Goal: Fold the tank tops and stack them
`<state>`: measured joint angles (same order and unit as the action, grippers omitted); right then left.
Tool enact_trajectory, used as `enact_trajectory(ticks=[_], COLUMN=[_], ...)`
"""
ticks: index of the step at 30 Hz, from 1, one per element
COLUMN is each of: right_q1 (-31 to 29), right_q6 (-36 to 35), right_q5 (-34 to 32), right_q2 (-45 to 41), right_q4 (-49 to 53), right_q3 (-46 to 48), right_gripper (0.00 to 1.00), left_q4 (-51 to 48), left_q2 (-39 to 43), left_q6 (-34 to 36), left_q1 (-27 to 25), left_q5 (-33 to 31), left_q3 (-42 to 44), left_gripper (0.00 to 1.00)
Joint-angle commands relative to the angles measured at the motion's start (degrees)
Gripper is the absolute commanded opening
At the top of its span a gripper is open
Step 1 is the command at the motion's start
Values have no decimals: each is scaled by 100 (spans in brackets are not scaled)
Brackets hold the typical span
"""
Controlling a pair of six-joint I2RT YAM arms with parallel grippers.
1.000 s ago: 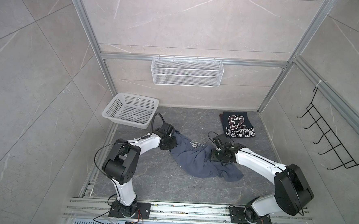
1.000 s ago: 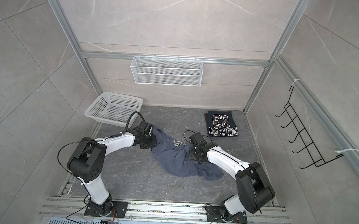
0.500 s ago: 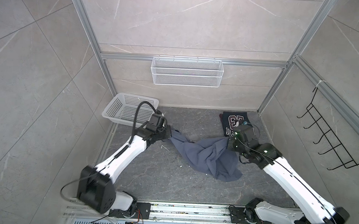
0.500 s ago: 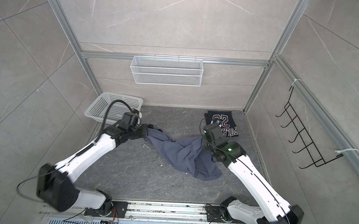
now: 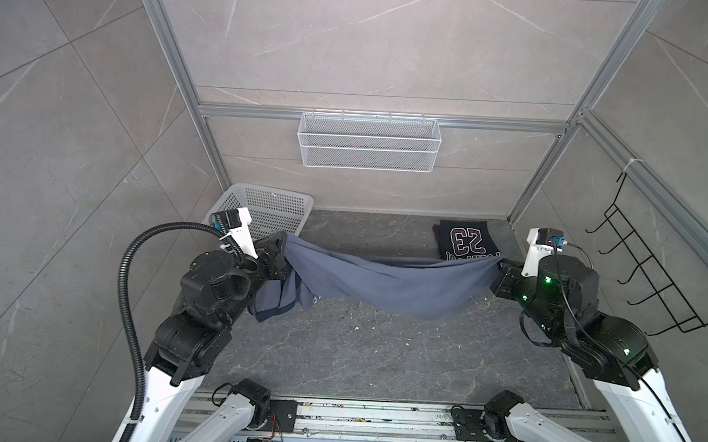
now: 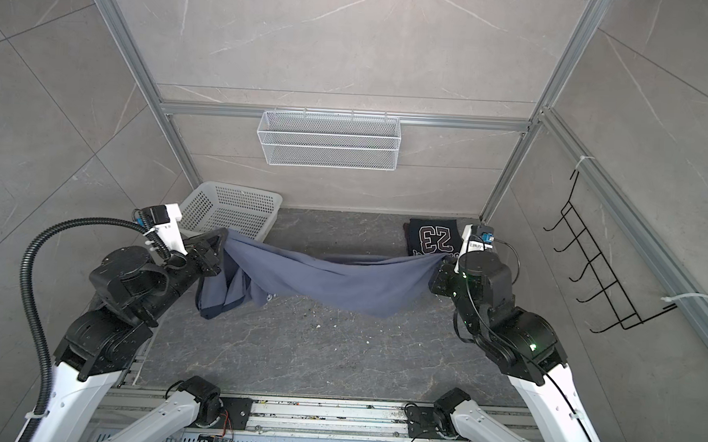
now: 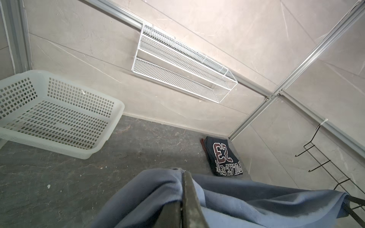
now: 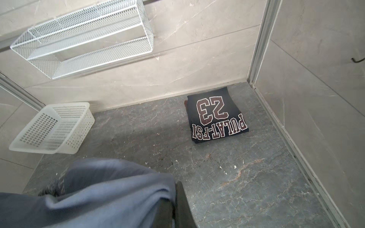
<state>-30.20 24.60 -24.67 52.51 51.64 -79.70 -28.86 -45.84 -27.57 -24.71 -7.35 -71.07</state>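
Blue-grey tank top [image 5: 382, 281] hangs stretched, long axis running left to right

slate top [image 5: 382, 279] hangs stretched, navy top [image 5: 465, 241] lies folded.

Slate-blue tank top [image 8: 98, 187] bunched, pinched in the right hand [image 8: 180, 205]. Navy tank top [image 8: 215, 116], "23" showing, folded flat on the table [image 8: 246, 167] near the corner. White basket [image 8: 83, 126] by wall, wire shelf [image 8: 85, 37] above.

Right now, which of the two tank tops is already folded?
The dark navy tank top with the 23, lying flat as a neat rectangle. The blue-grey tank top hangs unfolded, stretched between the left hand and the right hand.
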Motion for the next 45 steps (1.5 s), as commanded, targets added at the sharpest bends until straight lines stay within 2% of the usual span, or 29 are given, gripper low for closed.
enact_trajectory(ticks=[1, 3, 6, 8, 9, 10, 11, 12, 14, 16, 18, 20, 26, 31, 35, 39, 42, 45], right_q1=[51, 269, 907, 1211, 1329, 1373, 1379, 1377, 1349, 1227, 958, 396, -1201, -2129, -2478, -2628, -2649, -2709], right_q6=[67, 90, 265, 303, 324, 318, 312, 340, 356, 261, 298, 503, 1797, 2616, 3049, 3247, 3254, 3168], right_q5=[-60, 70, 990, 1352, 1391, 1204, 905, 683, 793, 1362, 1873, 2236, 2439, 2023, 2207, 2022, 2077, 1898], right_q2=[487, 950, 1945, 2716, 3197, 3582, 3953, 4236, 4221, 3581, 2736, 2030, 865, 1036, 1664, 2175, 2352, 2410], right_q4=[-182, -431, -822, -1110, -1042, -947, -758, -475, -288, -697, -943, -994, -1458, -1993, -2945, -3189, -3556, -3311], right_q3=[311, 476, 475, 301, 82, -199, -447, -680, -604, 157, 933, 1611, 3316, 4031, 4335, 4287, 4312, 4052], right_gripper=[4, 4, 5, 11, 17, 30, 53, 69, 77, 80, 80, 76, 69, 67, 64, 60, 49, 26], left_q4=[-147, -232, -379, -380, -436, -483, -537, -654, -652, -527, -462, -436, -201, 22, 113, 110, 109, 219], left_q2=[-521, -987, -1836, -2423, -2757, -3031, -3349, -3633, -3959, -4093, -4172, -4234, -4241, -4092, -4038, -3994, -3935, -3768], left_q6=[214, 189, 24, -115, -217, -283, -352, -420, -467, -494, -483, -477, -525, -608, -683, -690, -701, -697], left_q1=[23, 32, 40, 51, 93, 127, 163, 184, 194, 195, 203, 229, 326, 368, 370, 370, 370, 370], left_q5=[-134, -139, -135, -119, -96, -69, -16, 21, 144, 215, 174, 90, -36, -38, 2, 49, 45, -2], left_q3=[150, 234, 254, 219, 149, 82, -30, -170, -308, -327, -329, -309, -34, 249, 358, 392, 449, 608], left_gripper=[0, 0, 0, 0, 0, 0, 0, 0, 0, 0, 0, 0, 0, 0, 0, 0, 0, 0])
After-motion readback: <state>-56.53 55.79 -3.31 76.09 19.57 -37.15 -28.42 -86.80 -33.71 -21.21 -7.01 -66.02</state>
